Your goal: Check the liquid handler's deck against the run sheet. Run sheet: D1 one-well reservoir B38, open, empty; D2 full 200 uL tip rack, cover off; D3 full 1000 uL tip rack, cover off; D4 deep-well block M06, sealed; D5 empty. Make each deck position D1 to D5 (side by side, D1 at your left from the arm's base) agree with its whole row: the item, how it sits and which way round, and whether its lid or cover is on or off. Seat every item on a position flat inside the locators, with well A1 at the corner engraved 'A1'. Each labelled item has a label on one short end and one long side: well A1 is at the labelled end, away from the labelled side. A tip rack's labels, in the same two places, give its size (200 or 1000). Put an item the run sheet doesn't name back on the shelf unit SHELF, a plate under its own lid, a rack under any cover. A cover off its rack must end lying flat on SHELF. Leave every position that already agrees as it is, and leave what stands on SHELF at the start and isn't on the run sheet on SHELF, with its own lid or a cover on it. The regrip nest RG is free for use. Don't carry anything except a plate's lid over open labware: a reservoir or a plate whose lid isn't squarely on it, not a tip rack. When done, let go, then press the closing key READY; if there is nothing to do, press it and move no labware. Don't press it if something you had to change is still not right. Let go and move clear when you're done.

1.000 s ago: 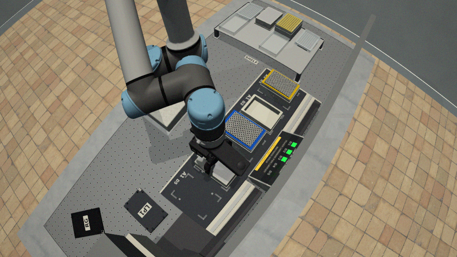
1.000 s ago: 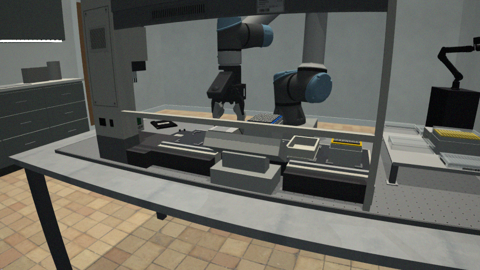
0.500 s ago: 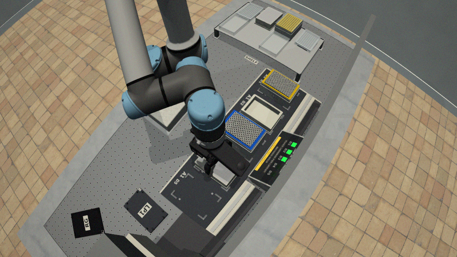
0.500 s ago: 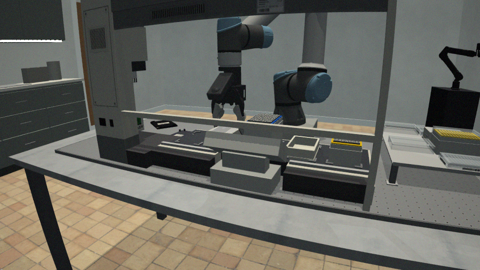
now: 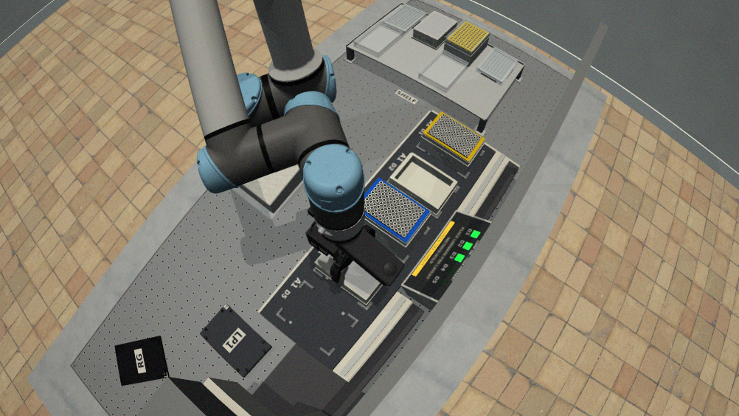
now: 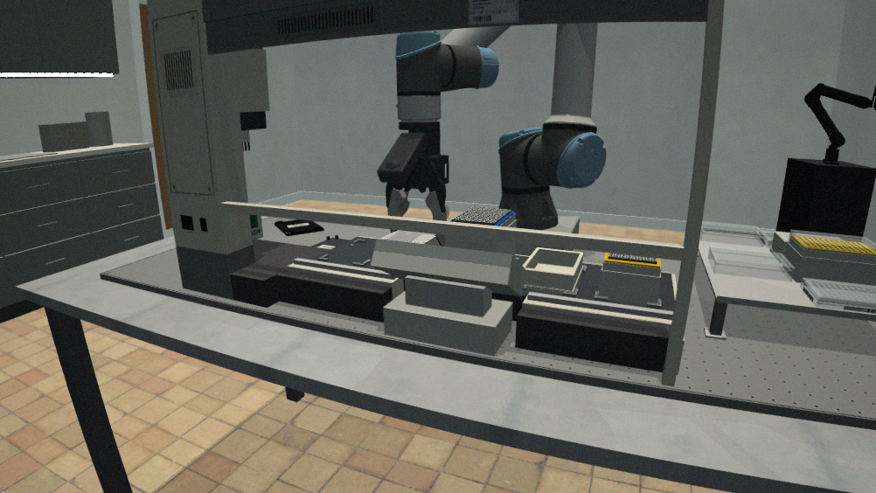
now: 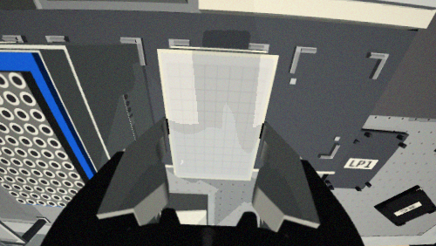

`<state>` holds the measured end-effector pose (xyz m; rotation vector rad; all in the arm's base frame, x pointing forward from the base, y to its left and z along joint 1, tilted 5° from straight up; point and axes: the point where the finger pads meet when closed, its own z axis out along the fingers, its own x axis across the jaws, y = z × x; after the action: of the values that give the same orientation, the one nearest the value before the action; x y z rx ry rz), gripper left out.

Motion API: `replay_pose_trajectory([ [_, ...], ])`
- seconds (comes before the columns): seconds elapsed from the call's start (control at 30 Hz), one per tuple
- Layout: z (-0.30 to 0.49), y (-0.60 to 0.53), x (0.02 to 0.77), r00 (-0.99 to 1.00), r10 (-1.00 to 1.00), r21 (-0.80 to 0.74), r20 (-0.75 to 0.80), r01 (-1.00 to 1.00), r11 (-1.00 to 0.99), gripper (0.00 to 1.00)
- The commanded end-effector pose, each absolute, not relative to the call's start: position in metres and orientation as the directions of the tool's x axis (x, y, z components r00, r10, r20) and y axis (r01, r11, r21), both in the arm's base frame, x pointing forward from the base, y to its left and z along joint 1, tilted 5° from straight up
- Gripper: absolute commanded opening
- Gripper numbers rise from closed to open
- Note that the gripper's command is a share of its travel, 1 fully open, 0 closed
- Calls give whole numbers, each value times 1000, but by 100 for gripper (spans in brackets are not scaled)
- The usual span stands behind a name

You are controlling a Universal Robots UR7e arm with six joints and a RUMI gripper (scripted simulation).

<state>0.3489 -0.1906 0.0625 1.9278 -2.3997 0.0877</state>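
My gripper [image 5: 338, 268] [image 6: 418, 211] [image 7: 215, 120] is shut on the long sides of a white deep-well block [image 5: 360, 284] [image 6: 407, 235] [image 7: 218, 87] with a flat foil seal. The block is level, low over position D4, its far end at the locators; I cannot tell if it touches the deck. On the deck, a yellow-framed tip rack [image 5: 453, 135] [image 6: 631, 260] stands uncovered at D1, an open empty reservoir [image 5: 422, 181] [image 6: 552, 260] at D2, and a blue-framed uncovered tip rack [image 5: 395, 209] [image 6: 483, 214] [image 7: 26, 140] at D3. D5 [image 5: 315, 320] is bare.
SHELF [image 5: 481, 100] at the far end holds a yellow-topped rack [image 5: 467, 37], a grey lidded block [image 5: 436, 26], two clear covers [image 5: 380, 38] [image 5: 442, 69] and two plates [image 5: 403, 16] [image 5: 497, 64]. Pads LP1 [image 5: 235, 341] [image 7: 361, 164] and RG [image 5: 144, 360] lie beyond D5. A horizontal rail [image 6: 552, 235] crosses the deck front.
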Motion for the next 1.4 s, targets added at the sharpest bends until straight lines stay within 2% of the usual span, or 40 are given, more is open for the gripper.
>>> replay_pose_trajectory([
  [0.0,63,-191,349,-215,-973,-6,85,-977,215,0],
  [1.37,53,-192,349,-215,-973,-7,85,-977,215,0],
])
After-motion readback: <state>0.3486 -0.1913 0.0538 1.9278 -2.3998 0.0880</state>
